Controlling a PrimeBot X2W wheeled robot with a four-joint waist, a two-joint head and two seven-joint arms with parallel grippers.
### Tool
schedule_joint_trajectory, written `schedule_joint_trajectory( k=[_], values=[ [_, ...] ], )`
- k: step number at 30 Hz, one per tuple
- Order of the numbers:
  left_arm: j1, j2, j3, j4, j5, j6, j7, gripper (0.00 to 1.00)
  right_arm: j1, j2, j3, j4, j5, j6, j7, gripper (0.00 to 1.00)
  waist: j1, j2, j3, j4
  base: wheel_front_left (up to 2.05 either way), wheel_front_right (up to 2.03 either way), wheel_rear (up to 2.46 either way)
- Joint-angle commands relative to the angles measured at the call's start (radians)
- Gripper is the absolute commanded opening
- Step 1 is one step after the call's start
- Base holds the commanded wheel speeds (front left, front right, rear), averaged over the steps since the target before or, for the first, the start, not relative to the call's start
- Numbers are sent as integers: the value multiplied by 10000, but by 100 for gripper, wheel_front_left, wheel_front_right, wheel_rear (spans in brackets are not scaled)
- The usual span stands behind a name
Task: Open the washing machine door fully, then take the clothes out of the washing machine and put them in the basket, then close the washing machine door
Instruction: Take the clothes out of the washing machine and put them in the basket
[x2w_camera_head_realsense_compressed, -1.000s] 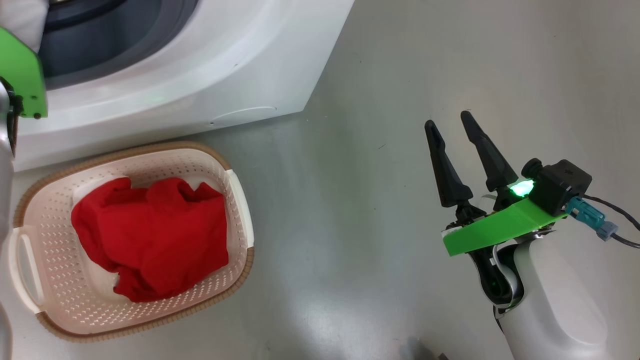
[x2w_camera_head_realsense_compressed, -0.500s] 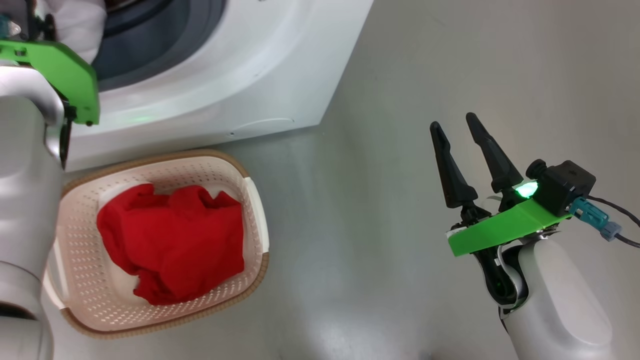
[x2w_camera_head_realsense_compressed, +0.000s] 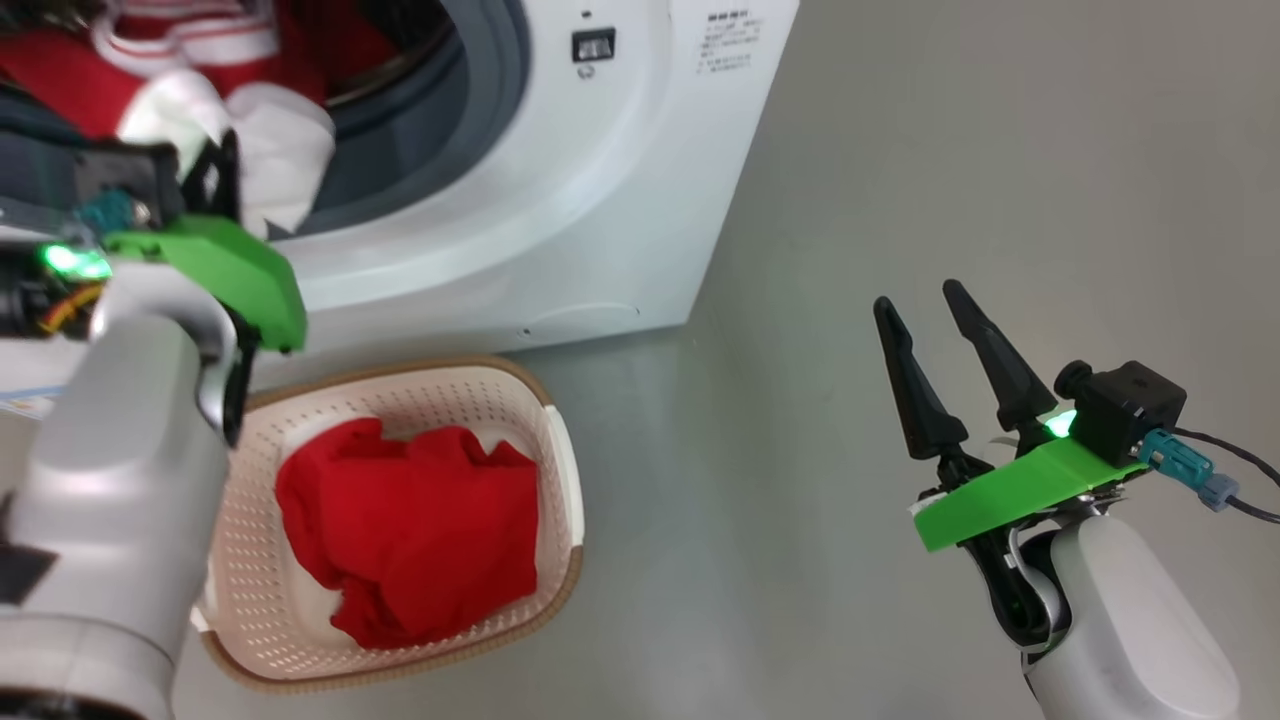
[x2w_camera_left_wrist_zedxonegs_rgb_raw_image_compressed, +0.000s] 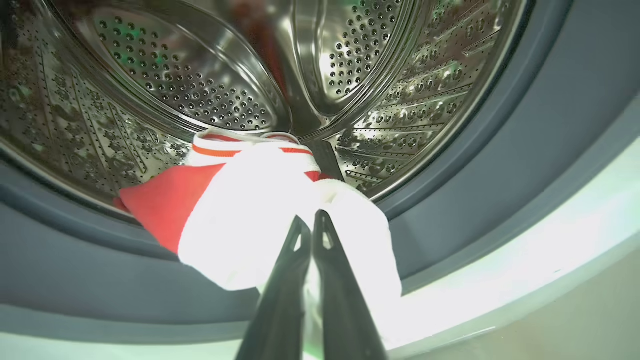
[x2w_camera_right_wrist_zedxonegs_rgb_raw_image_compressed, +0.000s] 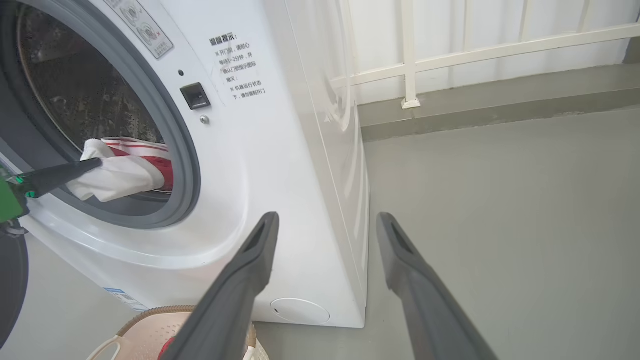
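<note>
One Chinese notice (x2w_camera_right_wrist_zedxonegs_rgb_raw_image_compressed: 237, 65) headed 温馨提示 on washing machine (x2w_camera_right_wrist_zedxonegs_rgb_raw_image_compressed: 280, 150) | left gripper (x2w_camera_left_wrist_zedxonegs_rgb_raw_image_compressed: 311, 218) clenched on clothes (x2w_camera_left_wrist_zedxonegs_rgb_raw_image_compressed: 235, 200) | right gripper (x2w_camera_right_wrist_zedxonegs_rgb_raw_image_compressed: 327, 216) spread

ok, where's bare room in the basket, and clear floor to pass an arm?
In the basket, bare strips along the wall nearest the washing machine and at the near-left corner; the red garment crowds the middle. The floor between basket and right gripper is bare. Crowded: the drum mouth, left gripper shut on a white-and-red garment.

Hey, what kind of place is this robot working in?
Probably a laundry corner, perhaps a balcony or utility area: a white front-loading washing machine stands on a bare grey floor, a basket holding red clothes sits before it, and a pale railing runs behind.
</note>
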Motion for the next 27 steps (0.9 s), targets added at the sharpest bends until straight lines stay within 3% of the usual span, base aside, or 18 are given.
schedule_joint_trajectory(
  k=[1, 9, 20, 27],
  values=[
    [144, 364, 212, -378, -53, 18, -141, 0, 221, -62, 210, -192, 67, 16, -48, 100, 0, 0, -501, 298, 0, 0, 0],
    [2295, 615, 522, -3148, -195, 284, -208, 0, 560, -260, 302, -19, 243, 16, -48, 100, 0, 0, -1268, 594, 0, 0, 0],
    [5210, 975, 576, -6837, -241, 966, -199, 0, 823, -438, 290, 25, 362, 16, -48, 100, 0, 0, -1834, 760, 0, 0, 0],
    [6728, 1326, 707, -9388, -214, 1616, -193, 0, 1068, -509, 216, 36, 394, 16, -48, 100, 0, 0, -2148, 886, 0, 0, 0]
  ],
)
